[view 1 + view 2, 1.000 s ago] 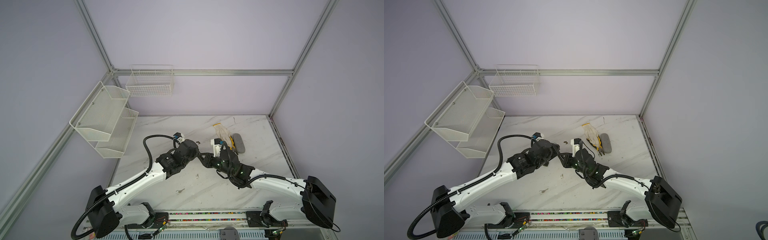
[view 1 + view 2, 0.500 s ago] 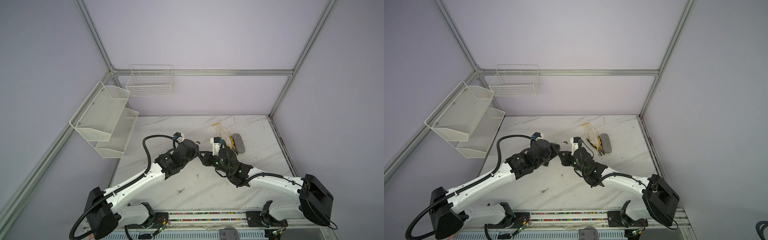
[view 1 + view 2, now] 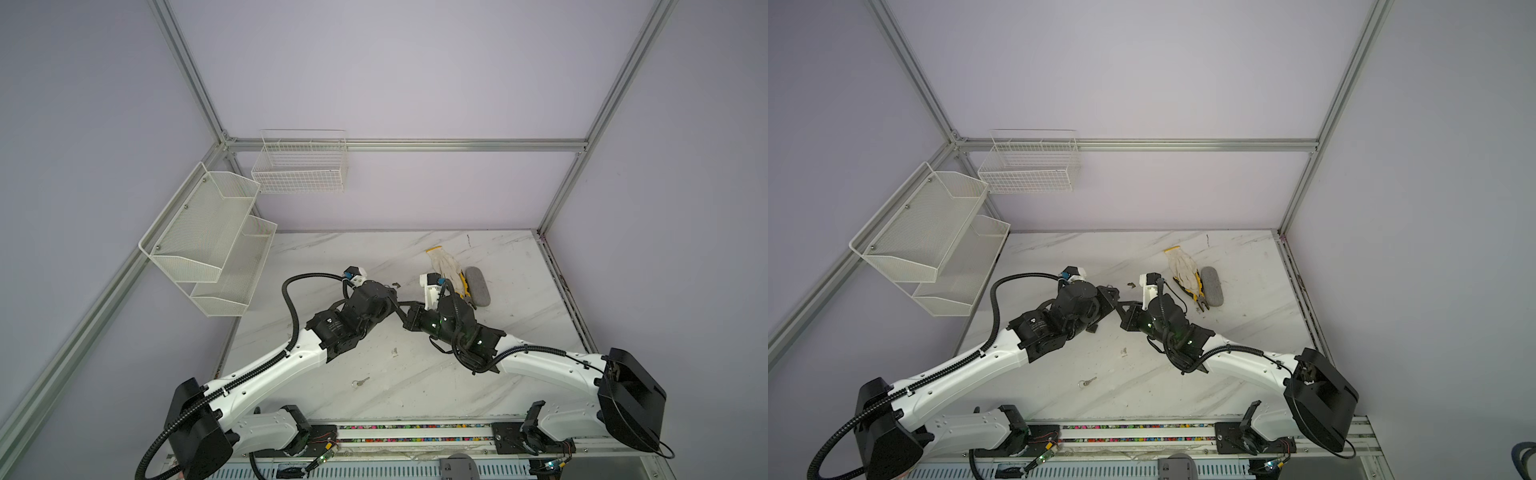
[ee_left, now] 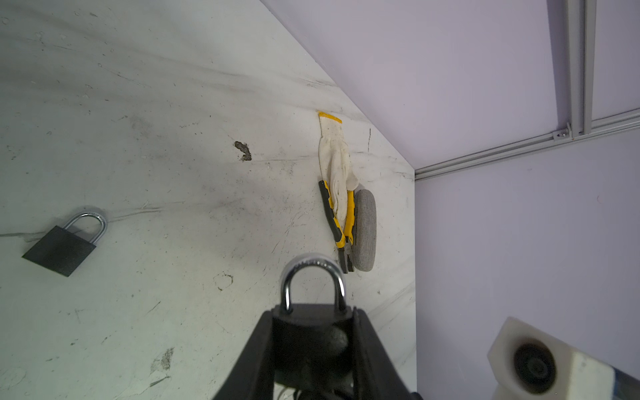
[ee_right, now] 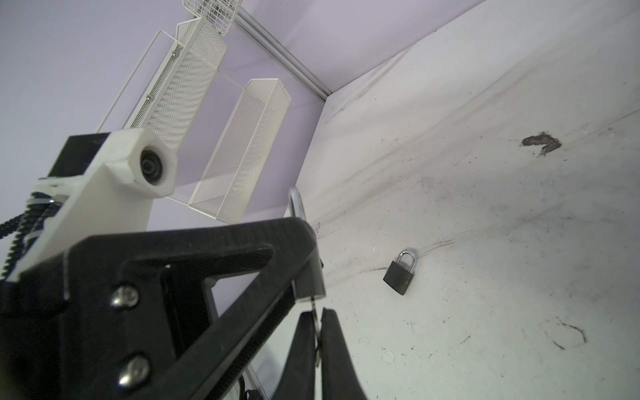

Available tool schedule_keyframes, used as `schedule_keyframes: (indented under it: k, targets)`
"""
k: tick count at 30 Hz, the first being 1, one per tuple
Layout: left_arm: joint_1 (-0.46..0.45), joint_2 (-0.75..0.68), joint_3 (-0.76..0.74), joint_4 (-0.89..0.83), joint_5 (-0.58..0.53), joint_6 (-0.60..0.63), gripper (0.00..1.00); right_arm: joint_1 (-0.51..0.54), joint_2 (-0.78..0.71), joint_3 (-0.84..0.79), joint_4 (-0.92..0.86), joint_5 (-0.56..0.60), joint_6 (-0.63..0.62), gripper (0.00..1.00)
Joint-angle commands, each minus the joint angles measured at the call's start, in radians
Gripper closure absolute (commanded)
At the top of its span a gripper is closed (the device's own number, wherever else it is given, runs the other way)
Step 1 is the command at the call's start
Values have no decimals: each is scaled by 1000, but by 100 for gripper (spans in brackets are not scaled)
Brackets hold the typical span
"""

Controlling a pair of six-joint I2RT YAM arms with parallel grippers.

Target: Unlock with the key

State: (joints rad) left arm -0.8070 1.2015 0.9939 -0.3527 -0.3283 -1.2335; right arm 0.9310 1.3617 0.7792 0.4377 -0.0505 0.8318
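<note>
Left wrist: matte black padlock point(image 4: 301, 329), curved chrome shackle point(image 4: 313, 263).

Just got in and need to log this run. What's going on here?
The left gripper holds a black padlock off the table. The right gripper is pinched on a key at its keyhole end. The shackle looks closed, so it isn't unlocked yet. A second padlock lies on the table.
</note>
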Motion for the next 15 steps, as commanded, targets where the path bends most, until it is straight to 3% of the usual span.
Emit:
schedule_keyframes:
  k: [1,8,15]
  targets:
    - [-2,-42,-56,103,24,-21,100,-7,7,-14,111,-52,84,100]
    - [-2,-88,-107,191,52,-35,100,-20,40,-25,239,-147,212,100]
    - [-2,-101,-134,248,56,-38,100,-24,56,-40,341,-172,326,100]
